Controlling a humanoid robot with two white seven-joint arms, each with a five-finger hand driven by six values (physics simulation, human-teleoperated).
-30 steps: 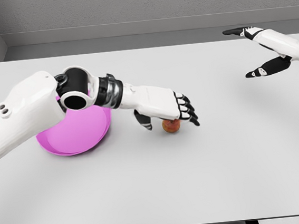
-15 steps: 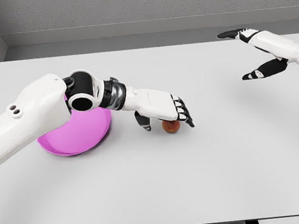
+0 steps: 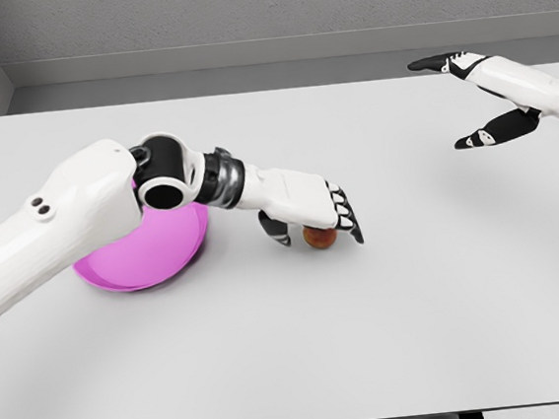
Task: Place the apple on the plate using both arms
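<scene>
We see a white table point(image 3: 371, 339) filling most of the head view, with a grey wall point(image 3: 270, 12) behind it at twelve o'clock.

The left arm comes in from about eight o'clock and reaches across toward the middle of the table. Its left hand point(image 3: 309, 207) is lowered palm-down over the apple point(image 3: 319, 236), which sits on the table just to the three o'clock side of centre. The dark fingertips point(image 3: 348, 225) curl down on the three o'clock side of the fruit and the thumb point(image 3: 275, 229) drops on its nine o'clock side, so the apple is between the fingers and thumb. From this angle the hand still looks open around it, with a gap on either side. The apple seems to rest on the table surface, only its lower half showing beneath the palm.

The pink plate point(image 3: 145, 257) lies on the table at nine o'clock from the apple, near it but not touching, with much of its rim hidden behind the left elbow and forearm.

The right hand point(image 3: 476, 91) shows at about two o'clock, well apart from the apple and the plate. Its fingers are spread wide, the thumb and fingers held apart, and it grasps nothing.
</scene>
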